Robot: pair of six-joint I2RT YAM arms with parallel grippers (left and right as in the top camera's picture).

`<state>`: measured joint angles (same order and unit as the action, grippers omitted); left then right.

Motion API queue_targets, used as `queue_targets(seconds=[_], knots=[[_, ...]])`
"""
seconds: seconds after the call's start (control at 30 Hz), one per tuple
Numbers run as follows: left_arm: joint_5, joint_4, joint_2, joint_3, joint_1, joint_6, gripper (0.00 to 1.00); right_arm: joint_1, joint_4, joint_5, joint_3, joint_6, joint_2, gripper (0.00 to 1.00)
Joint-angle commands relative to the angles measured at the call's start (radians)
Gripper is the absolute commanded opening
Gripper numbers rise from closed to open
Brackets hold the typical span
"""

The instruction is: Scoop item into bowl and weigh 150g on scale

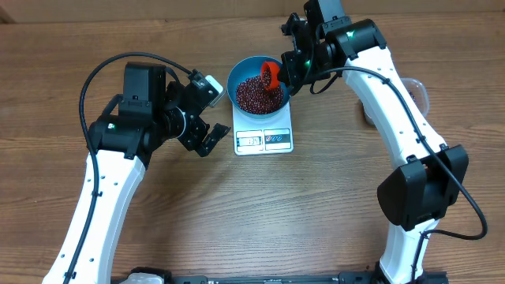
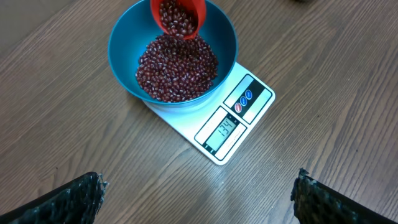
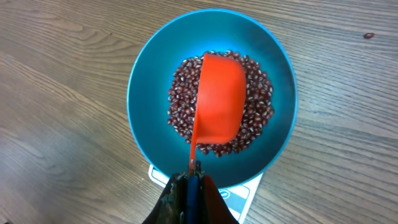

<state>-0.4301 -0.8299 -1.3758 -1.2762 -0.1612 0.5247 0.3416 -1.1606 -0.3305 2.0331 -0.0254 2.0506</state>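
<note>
Right gripper (image 3: 190, 179) clamped the scoop (image 3: 219, 93), tilted over the bowl (image 3: 146, 81). Left gripper (image 1: 211, 114) hovered wide open beside the scale (image 1: 264, 140).

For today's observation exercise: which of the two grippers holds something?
The right gripper, shut on the orange scoop over the blue bowl; the left gripper stands open and empty.

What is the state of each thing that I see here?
bowl: upright on the scale, partly filled.
beans: heaped in bowl, some in scoop.
scoop: tipped over bowl.
scale: on, seems to read 134.
left gripper: open, empty.
right gripper: shut on scoop handle.
</note>
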Motion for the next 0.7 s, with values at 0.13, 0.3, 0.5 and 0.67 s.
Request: queue_targets(seconds=[0.13, 0.3, 0.5, 0.67], knots=[[-0.005, 0.003, -0.005, -0.021, 0.004, 0.011, 0.99, 0.024, 0.008, 0.04, 0.035, 0.007, -0.044, 0.04], [-0.005, 0.003, -0.005, -0.021, 0.004, 0.011, 1.0, 0.044, 0.008, 0.082, 0.035, 0.007, -0.044, 0.04], [-0.005, 0.003, -0.004, -0.021, 0.004, 0.011, 1.0, 0.066, 0.008, 0.122, 0.035, 0.008, -0.044, 0.04], [-0.005, 0.003, -0.004, -0.021, 0.004, 0.011, 1.0, 0.067, 0.008, 0.132, 0.035, 0.007, -0.044, 0.04]])
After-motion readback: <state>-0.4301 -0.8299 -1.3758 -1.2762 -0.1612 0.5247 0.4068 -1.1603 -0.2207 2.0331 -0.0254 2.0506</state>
